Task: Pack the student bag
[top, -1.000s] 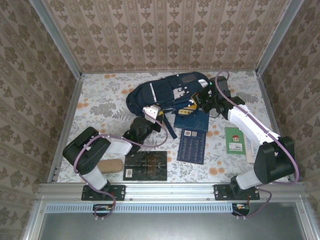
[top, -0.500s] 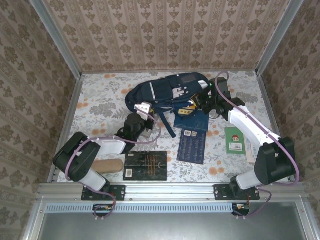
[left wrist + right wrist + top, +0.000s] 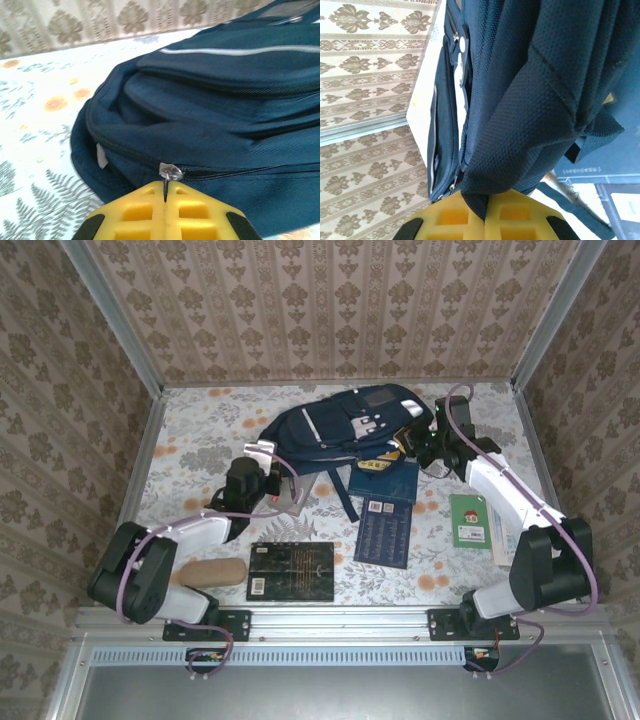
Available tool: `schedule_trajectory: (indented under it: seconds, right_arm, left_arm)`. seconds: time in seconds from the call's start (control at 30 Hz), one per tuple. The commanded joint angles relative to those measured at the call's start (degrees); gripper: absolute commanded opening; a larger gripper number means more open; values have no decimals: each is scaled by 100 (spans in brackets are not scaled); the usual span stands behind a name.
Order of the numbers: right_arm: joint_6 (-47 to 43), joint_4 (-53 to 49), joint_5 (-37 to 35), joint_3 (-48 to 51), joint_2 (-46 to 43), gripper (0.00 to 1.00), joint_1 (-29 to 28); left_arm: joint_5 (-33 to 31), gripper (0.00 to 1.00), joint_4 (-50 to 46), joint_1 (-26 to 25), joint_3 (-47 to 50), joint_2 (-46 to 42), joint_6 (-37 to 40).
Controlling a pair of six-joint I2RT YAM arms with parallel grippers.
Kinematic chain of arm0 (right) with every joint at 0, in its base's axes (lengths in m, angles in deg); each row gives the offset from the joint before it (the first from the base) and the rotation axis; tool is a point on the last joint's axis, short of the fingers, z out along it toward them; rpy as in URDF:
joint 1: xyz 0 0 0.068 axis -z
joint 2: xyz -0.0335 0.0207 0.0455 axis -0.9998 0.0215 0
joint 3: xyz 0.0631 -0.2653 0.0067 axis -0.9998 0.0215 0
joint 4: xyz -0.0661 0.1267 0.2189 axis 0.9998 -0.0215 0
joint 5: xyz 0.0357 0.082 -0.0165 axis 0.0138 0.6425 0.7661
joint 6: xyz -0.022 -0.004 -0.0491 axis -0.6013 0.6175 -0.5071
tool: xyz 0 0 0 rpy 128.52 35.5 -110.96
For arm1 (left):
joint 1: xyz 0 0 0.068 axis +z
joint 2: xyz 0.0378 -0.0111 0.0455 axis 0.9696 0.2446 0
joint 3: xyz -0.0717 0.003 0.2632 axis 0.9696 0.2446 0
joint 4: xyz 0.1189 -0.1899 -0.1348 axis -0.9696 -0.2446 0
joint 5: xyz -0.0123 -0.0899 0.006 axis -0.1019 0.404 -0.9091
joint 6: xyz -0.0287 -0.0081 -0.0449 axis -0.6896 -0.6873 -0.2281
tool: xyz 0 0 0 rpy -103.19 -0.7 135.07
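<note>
So, on the bench (image 3: pixel 200 440) the student bag (image 3: pixel 335 425) lies at the far middle. Nearer wait a black book (image 3: pixel 291 571), blue book (image 3: pixel 384 530), green book (image 3: pixel 469 521) & brown case (image 3: pixel 207 572). The right pincer (image 3: pixel 484 210) is squeezed tight on a bag strap (image 3: pixel 530 115). The left pincer (image 3: pixel 165 192) is pinched tight on the tiny zip pull (image 3: pixel 170 171) at the bag's left end. Step looks like opening the bag. Next prob. needs a slow pull along the zip, w/ the strap end held firm.

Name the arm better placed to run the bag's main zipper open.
Left. The left gripper is shut on the zipper pull of the student bag. The right gripper clamps a padded strap, probably steadying the bag.
</note>
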Motion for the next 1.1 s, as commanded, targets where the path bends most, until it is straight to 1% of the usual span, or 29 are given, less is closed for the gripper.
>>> schedule_trajectory:
  seconds: [0.0,0.07,0.1,0.13,0.17,0.27,0.37,0.43,0.53,0.6,0.73,0.83,0.87,0.9,0.97,1.03,1.07]
  right_arm:
    - [-591,160,323,-603,470,1,264]
    - [-897,-22,323,-976,859,6,414]
    - [-1006,-39,331,-1128,1020,12,482]
    - [-1125,-137,324,-1329,1205,24,552]
    - [-1221,-293,314,-1522,1375,34,617]
    - [-1410,-696,255,-1915,1615,50,696]
    - [-1535,-923,62,-1877,1443,60,662]
    - [-1671,-1103,-125,-1726,1213,65,580]
    - [-1728,-1165,-99,-1382,913,64,406]
    - [-1647,-1056,-56,-1083,725,64,175]
    - [-1231,-647,-185,-555,483,64,-605]
    - [-706,-89,-168,-233,579,62,-1257]
    - [-501,117,-172,-168,668,61,-1466]
    - [-325,295,-183,-117,751,60,-1615]
    - [39,646,-250,-42,980,58,-1876]
    - [380,940,-262,-35,1220,57,-2031]
    - [549,1081,-258,-41,1347,56,-2086]
  left_arm:
    - [851,0,-274,-188,-218,-340,333]
    - [1002,0,-437,-457,-313,-450,434]
    - [1005,0,-564,-580,-381,-471,456]
    - [1078,0,-676,-717,-469,-480,459]
    - [1152,0,-743,-833,-541,-456,444]
    - [1200,0,-819,-1098,-667,-357,344]
    - [1153,0,-843,-1197,-673,-313,267]
    - [1107,0,-856,-1196,-606,-322,240]
    - [1017,0,-943,-1105,-554,-381,228]
    - [1090,0,-961,-974,-537,-442,196]
    - [1212,0,-1161,-809,-603,-506,270]
    - [1216,0,-1349,-645,-593,-579,237]
    - [1157,3,-1430,-568,-593,-625,194]
    - [1125,10,-1507,-492,-590,-672,185]
    - [1115,16,-1652,-355,-558,-835,227]
    - [1047,24,-1737,-282,-515,-991,278]
    - [1014,26,-1770,-252,-488,-1070,296]
